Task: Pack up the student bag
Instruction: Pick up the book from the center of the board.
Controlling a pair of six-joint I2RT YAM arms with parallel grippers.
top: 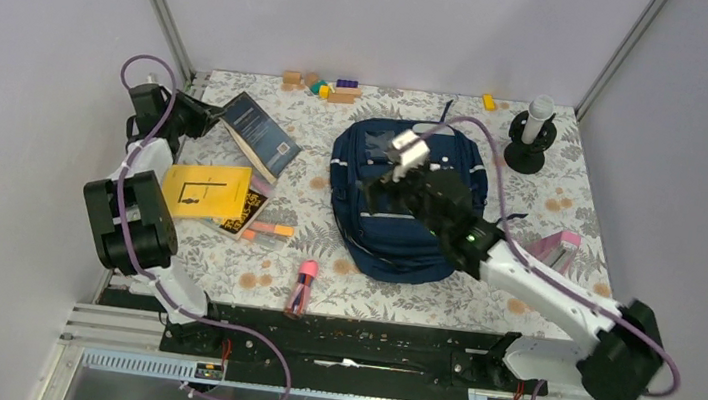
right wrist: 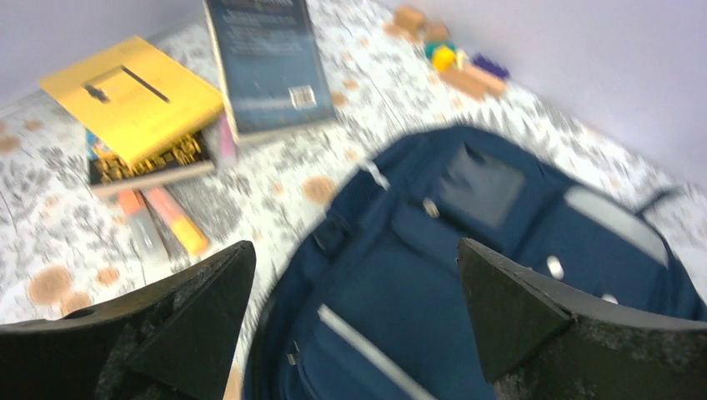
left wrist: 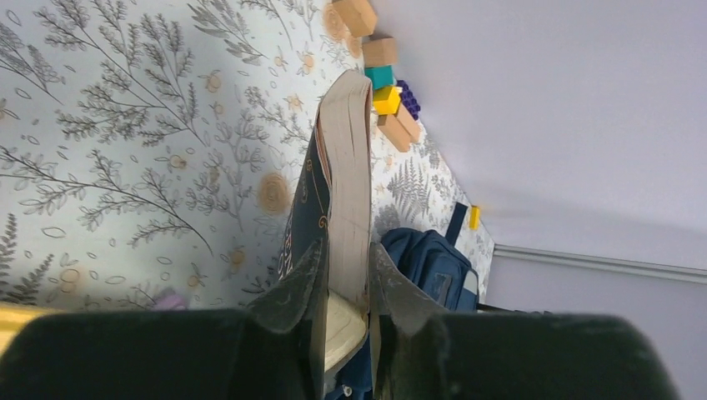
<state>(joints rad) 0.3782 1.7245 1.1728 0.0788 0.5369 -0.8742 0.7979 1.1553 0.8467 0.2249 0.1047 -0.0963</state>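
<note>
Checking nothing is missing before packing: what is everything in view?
student bag: one, navy, centre
blue book: one, dark blue, far left
yellow book: one, yellow, left, top of stack
dark book: one, black, under it
pens: a few, orange, beside those books
pink-capped tube: one, pink, near edge
blocks: several, wood, teal, yellow, purple, far edge
stand: one, black, holding white cylinder, far right
pink box: one, pink, right
left gripper: one, black, shut on the blue book
right gripper: one, black, open above the student bag

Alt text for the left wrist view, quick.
The left gripper clamps a dark blue book, its pages facing the camera. Beyond it are the floral table, coloured blocks and the student bag.
</note>
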